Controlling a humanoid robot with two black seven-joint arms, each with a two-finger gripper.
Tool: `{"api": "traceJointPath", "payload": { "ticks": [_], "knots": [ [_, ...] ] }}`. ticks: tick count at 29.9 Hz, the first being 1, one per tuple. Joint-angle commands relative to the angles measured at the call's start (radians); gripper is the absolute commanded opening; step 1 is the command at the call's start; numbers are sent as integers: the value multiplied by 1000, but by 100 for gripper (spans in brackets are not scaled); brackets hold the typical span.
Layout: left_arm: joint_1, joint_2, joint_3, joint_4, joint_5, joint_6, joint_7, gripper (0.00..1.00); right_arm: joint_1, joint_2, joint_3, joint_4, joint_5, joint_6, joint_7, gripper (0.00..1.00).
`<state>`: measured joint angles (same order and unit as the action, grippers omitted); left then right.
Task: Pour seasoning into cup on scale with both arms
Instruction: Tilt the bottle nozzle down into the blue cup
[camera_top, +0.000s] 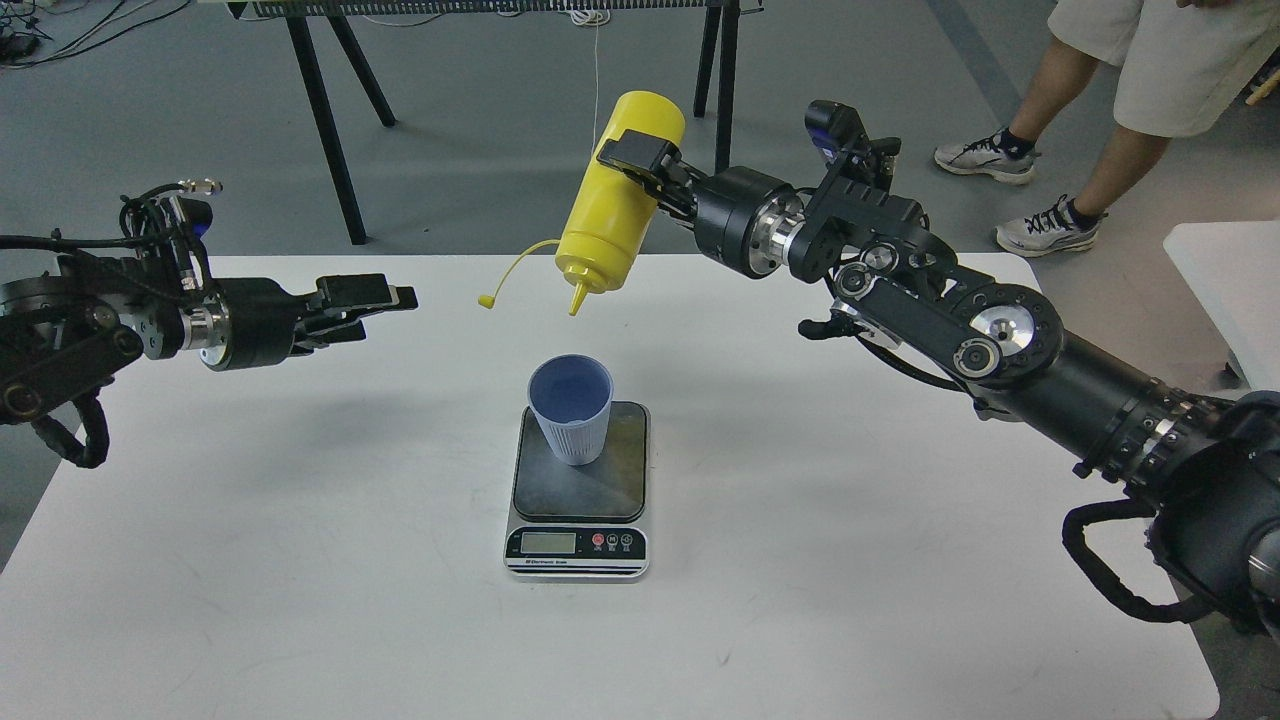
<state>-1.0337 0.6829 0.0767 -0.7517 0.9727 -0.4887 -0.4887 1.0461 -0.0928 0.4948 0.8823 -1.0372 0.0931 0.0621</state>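
Right gripper (632, 160) clamped around the upper body of the seasoning bottle (615, 215), fingers (625, 152) pressing its yellow side. Bottle held inverted and tilted, nozzle pointing down, hanging above and slightly behind the cup (570, 420), not touching it; cap strap (512, 275) dangling off to the left. Cup standing upright on the dark platform of the scale (578, 505), toward its back edge. Scale resting near the middle of the white worktop (300, 560). Left gripper (375, 300) hovering well left of the cup, fingers fully open, holding nothing.
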Motion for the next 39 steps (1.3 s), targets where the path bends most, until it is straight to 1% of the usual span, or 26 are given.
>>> {"api": "traceJointPath", "payload": {
  "ticks": [1, 5, 10, 17, 23, 39],
  "knots": [
    [4, 0, 0, 5, 1, 0, 0, 99, -8, 2, -8, -14, -32, -13, 5, 5],
    [14, -5, 0, 29, 0, 0, 0, 99, -4, 7, -73, -17, -43, -22, 19, 5],
    [15, -6, 0, 35, 0, 0, 0, 99, -8, 15, -119, -25, -47, -50, 24, 5],
    [17, -8, -2, 37, 0, 0, 0, 99, -6, 50, -130, -59, -106, -78, 50, 5],
    [24, -6, -2, 37, 0, 0, 0, 99, -8, 68, -131, -71, -112, -91, 50, 5],
    [24, -8, -2, 37, 1, 0, 0, 99, -9, 68, -160, -94, -113, -102, 51, 5]
  ]
}}
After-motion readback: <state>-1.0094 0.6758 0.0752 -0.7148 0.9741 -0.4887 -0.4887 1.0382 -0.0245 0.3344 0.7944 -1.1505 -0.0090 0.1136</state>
